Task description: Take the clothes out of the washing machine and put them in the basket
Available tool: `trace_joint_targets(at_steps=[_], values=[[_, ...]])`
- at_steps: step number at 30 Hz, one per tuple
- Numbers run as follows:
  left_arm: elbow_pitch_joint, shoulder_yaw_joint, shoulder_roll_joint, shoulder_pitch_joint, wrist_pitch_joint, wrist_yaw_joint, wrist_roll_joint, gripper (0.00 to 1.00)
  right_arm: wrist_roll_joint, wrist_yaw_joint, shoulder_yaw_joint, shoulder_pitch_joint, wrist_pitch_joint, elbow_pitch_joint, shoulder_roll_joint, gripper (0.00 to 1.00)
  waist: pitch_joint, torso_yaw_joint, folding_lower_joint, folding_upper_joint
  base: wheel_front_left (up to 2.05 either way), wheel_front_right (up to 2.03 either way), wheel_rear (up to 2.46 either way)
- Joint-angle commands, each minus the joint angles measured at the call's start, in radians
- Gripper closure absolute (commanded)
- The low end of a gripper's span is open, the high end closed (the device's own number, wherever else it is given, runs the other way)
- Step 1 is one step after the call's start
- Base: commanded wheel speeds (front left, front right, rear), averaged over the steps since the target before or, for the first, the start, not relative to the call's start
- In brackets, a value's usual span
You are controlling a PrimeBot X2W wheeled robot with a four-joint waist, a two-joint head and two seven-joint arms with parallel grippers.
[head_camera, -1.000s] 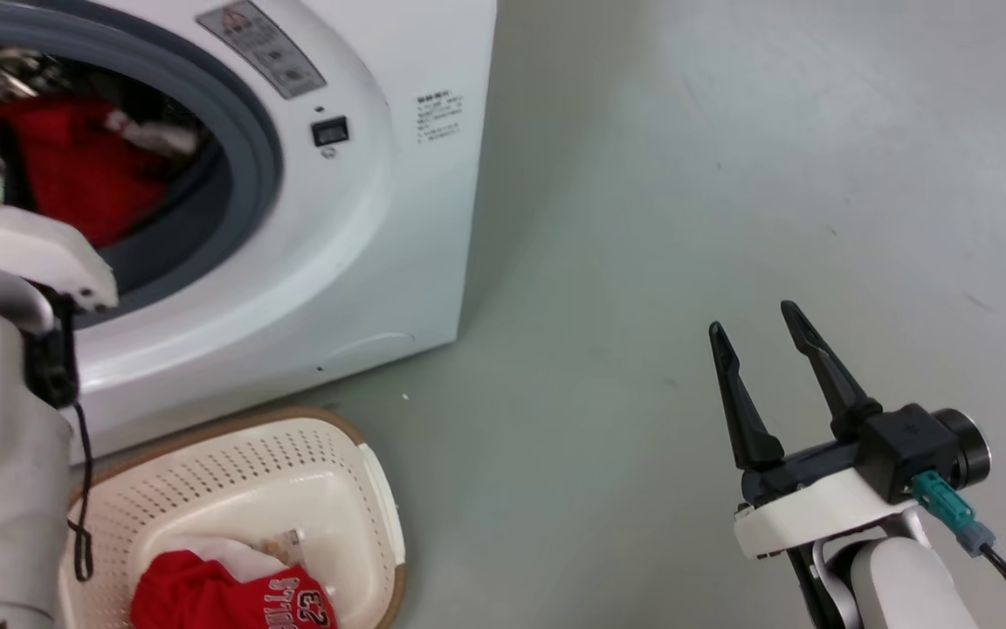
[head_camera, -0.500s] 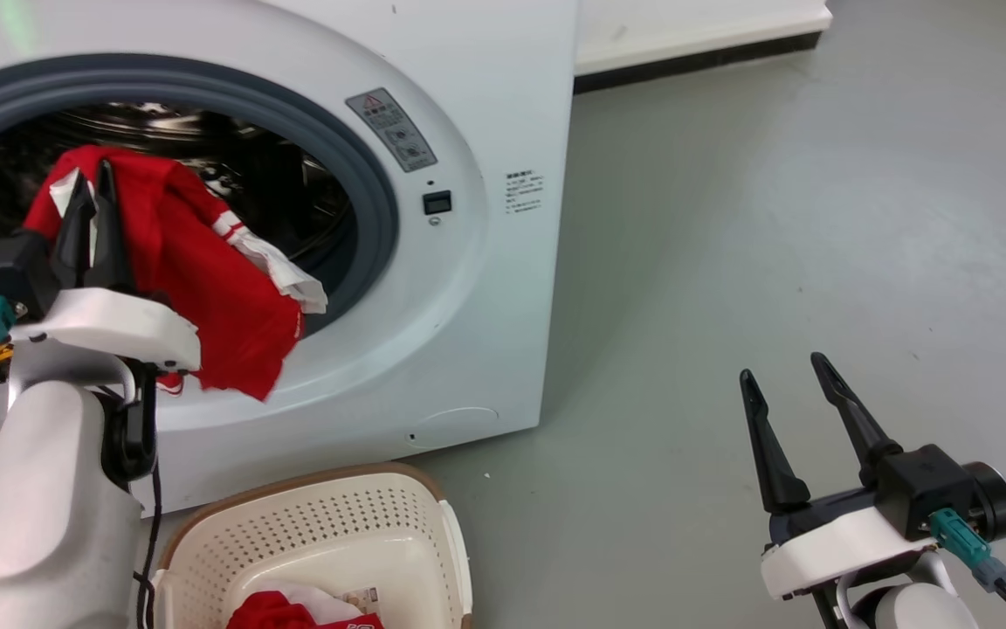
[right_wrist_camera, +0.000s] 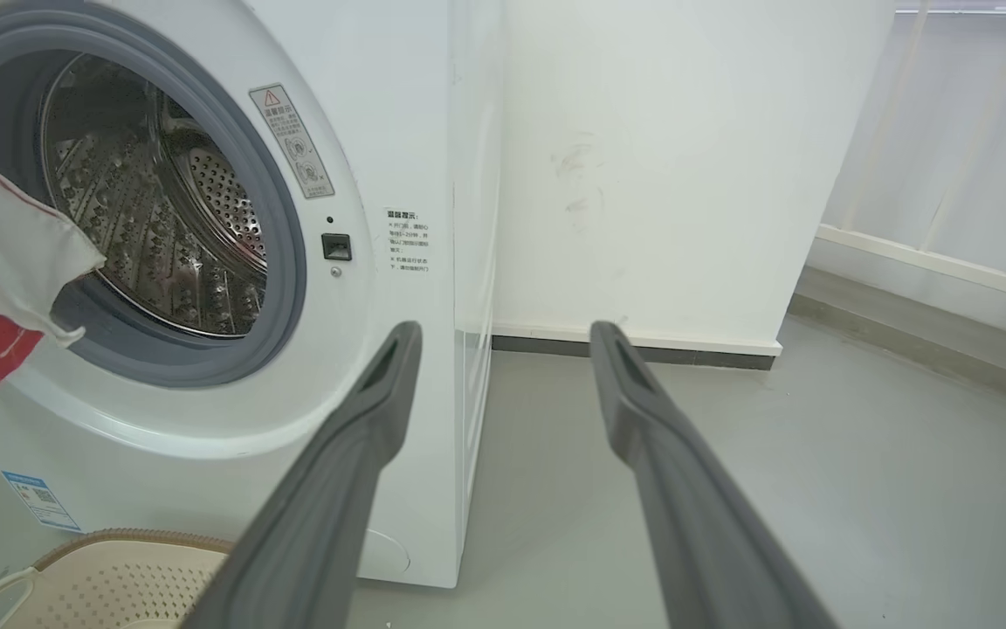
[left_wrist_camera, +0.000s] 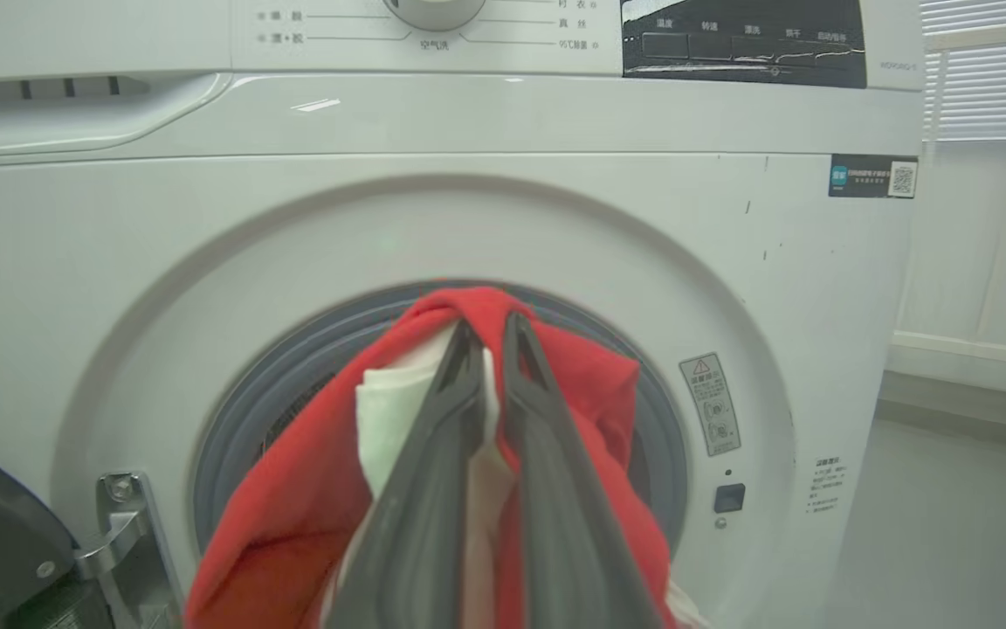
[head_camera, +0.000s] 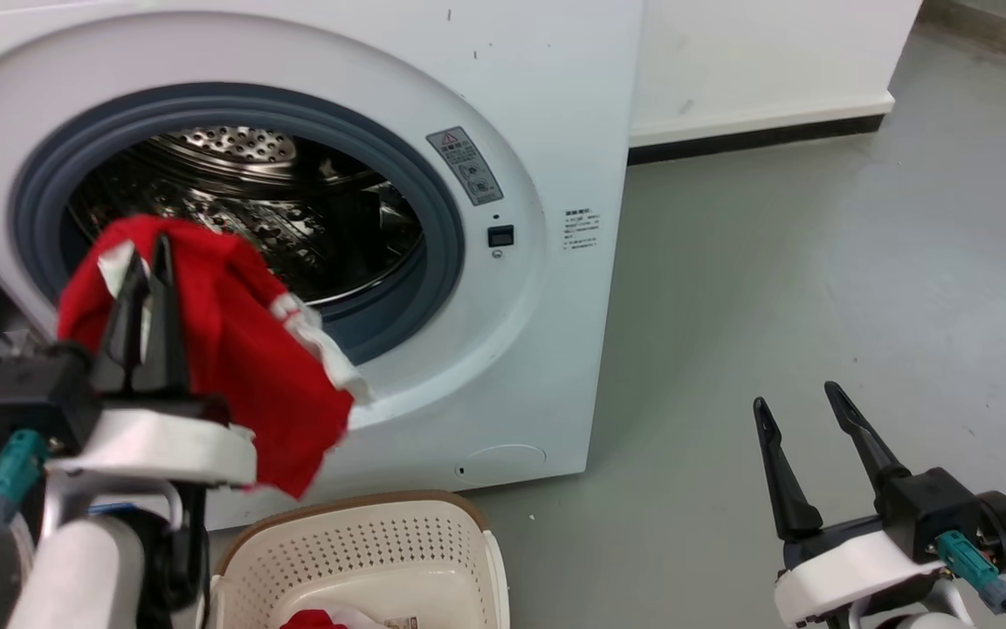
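Washing machine (head_camera: 555,131): I see it white and large, with the porthole open. A grey rubber ring goes around the opening, and behind it the steel drum (head_camera: 232,175) shows its small holes.
Floor (head_camera: 774,262): grey and smooth, it reaches to a white wall behind the machine.
Basket (head_camera: 354,533): it stands on the floor just in front of the machine, below the porthole, at the bottom edge of my head view. A small part of a red garment (head_camera: 311,620) lies inside it.
Red jersey (head_camera: 267,367): it hangs in the air before the lower left part of the porthole, outside the drum and above the basket. White lining and white trim show at its edges.
Left end effector (head_camera: 150,246): clenched on the red jersey, its two fingers almost together and the cloth draped over their tips.
Right end effector (head_camera: 795,395): released, with the fingers spread wide. It is low on my right side, above the floor and well apart from the machine and the basket.
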Motion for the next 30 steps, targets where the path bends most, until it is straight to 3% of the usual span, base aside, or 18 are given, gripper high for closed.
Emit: trace_joint_targets(at_steps=[1, 7, 11, 18, 30], values=[[-0.043, -0.014, -0.008, 0.043, 0.021, 0.01, -0.001, 1.0, -0.008, -0.001, -0.008, 0.025, 0.005, -0.008, 0.001, 0.0, -0.019, 0.02, 0.0002, -0.0001, 0.0, 0.0, 0.0], [-0.1, -0.064, -0.034, 0.143, 0.079, 0.018, -0.018, 1.0, -0.023, -0.001, -0.008, 0.039, 0.023, -0.034, 0.001, 0.0, -0.032, 0.046, 0.0002, -0.0001, 0.0, 0.0, 0.0], [-0.05, -0.098, -0.062, 0.199, 0.087, 0.009, -0.046, 1.0, -0.03, -0.001, -0.005, 0.041, 0.032, -0.047, 0.001, 0.0, -0.025, 0.055, 0.0002, -0.0001, 0.0, 0.0, 0.0], [0.142, -0.108, -0.121, 0.237, 0.042, -0.015, -0.117, 1.0, -0.019, -0.001, 0.018, 0.006, 0.03, -0.06, 0.001, 0.0, 0.043, 0.035, 0.0002, -0.0001, 0.0, 0.0, 0.0], [0.591, -0.102, -0.18, 0.119, -0.073, -0.078, -0.174, 1.0, -0.007, -0.001, 0.046, -0.072, 0.002, -0.05, 0.001, 0.0, 0.203, -0.027, 0.0002, -0.0001, 0.0, 0.0, 0.0]])
